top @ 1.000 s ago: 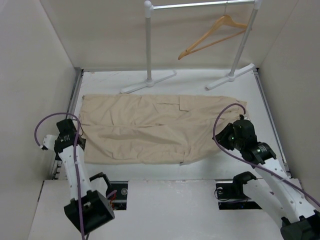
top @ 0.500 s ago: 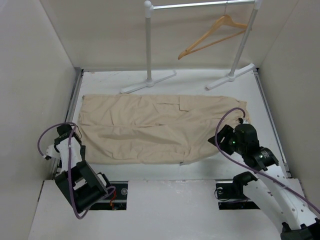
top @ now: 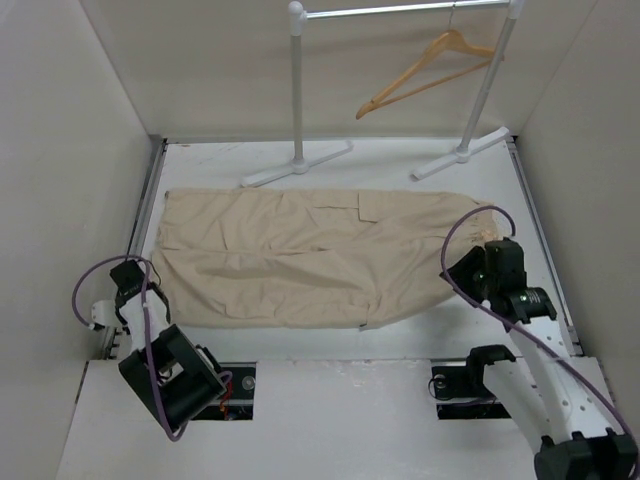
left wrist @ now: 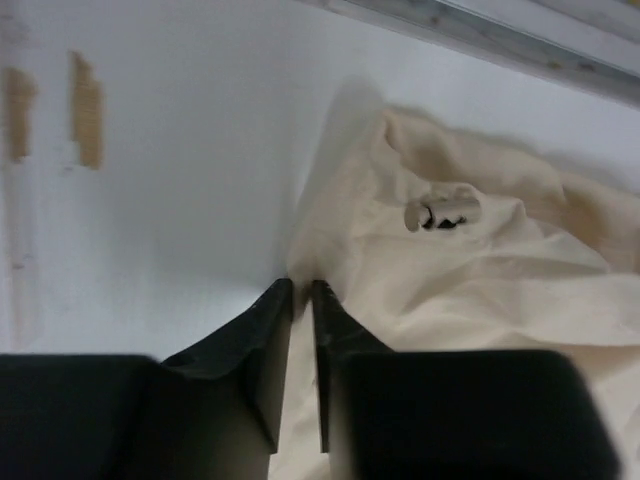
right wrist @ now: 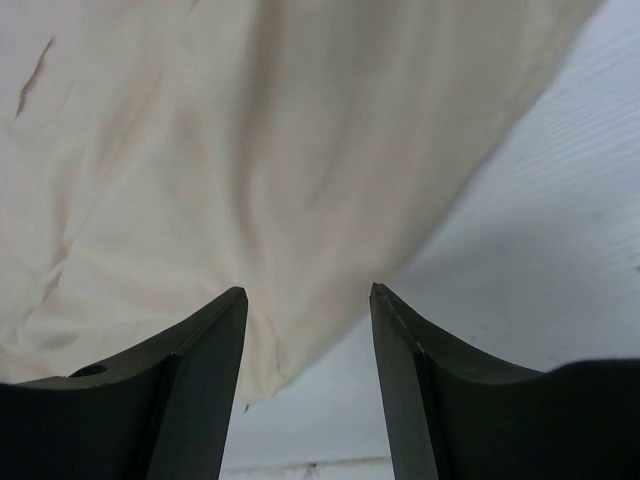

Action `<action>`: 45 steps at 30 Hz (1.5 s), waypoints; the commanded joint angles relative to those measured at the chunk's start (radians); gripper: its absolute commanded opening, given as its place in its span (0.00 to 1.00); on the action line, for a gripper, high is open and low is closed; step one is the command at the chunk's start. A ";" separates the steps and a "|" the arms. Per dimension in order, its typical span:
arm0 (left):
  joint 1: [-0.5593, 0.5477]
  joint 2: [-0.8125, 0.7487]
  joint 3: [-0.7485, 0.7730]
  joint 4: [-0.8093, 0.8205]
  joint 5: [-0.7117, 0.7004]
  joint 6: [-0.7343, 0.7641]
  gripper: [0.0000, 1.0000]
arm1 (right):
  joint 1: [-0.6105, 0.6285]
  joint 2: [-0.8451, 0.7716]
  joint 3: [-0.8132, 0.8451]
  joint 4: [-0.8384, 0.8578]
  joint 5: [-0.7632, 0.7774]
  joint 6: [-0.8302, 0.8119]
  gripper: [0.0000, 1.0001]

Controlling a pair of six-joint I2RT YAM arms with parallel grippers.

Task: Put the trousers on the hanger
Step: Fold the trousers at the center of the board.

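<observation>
Trousers (top: 300,255) lie flat on the table (top: 200,160), spanning most of its width, with bare strips along the far and near edges. Hanger (top: 430,68) hangs on the rack (top: 298,90) rail, well apart. Left end effector (left wrist: 302,287) is pinched to a slit, cloth edge between its fingers. Right end effector (right wrist: 308,290) is spread wide over the right edge, gripping nothing.

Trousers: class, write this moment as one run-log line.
trousers flat | hanger on rack | left claw shut at their edge | right claw open over them
</observation>
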 commanded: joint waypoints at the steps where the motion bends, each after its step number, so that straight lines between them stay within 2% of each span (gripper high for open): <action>1: -0.060 0.004 -0.003 0.057 0.051 -0.014 0.08 | -0.109 0.055 0.042 -0.005 0.137 0.006 0.57; 5: -0.150 -0.027 0.091 -0.041 -0.022 -0.008 0.03 | -0.249 0.112 0.018 0.018 0.197 0.057 0.54; 8: -0.193 -0.038 0.152 -0.104 -0.090 -0.002 0.02 | -0.318 0.182 -0.021 0.102 0.205 0.083 0.54; 14: -0.204 -0.001 0.226 -0.126 -0.138 0.061 0.01 | -0.347 0.365 -0.030 0.265 0.234 0.081 0.52; 21: -0.235 -0.002 0.224 -0.111 -0.156 0.075 0.00 | -0.381 0.567 -0.019 0.384 0.230 0.092 0.45; 24: -0.246 -0.021 0.206 -0.109 -0.177 0.090 0.00 | -0.381 0.641 0.005 0.404 0.230 0.091 0.35; 26: -0.246 -0.039 0.192 -0.109 -0.184 0.105 0.00 | -0.381 0.662 0.005 0.420 0.205 0.086 0.24; 28: -0.246 -0.065 0.186 -0.120 -0.200 0.127 0.00 | -0.386 0.640 -0.012 0.408 0.198 0.086 0.09; 30: -0.256 -0.105 0.194 -0.143 -0.228 0.164 0.00 | -0.398 0.548 -0.038 0.365 0.201 0.091 0.04; 34: -0.283 -0.176 0.253 -0.232 -0.323 0.230 0.00 | -0.410 0.335 -0.047 0.198 0.236 0.066 0.02; 38: -0.327 -0.188 0.377 -0.319 -0.401 0.262 0.00 | -0.412 0.172 -0.007 0.064 0.236 0.046 0.02; 42: -0.393 -0.179 0.486 -0.310 -0.434 0.293 0.00 | -0.406 0.176 0.077 0.045 0.256 0.032 0.02; 45: -0.430 -0.090 0.565 -0.269 -0.440 0.308 0.00 | -0.406 0.260 0.148 0.096 0.247 0.035 0.01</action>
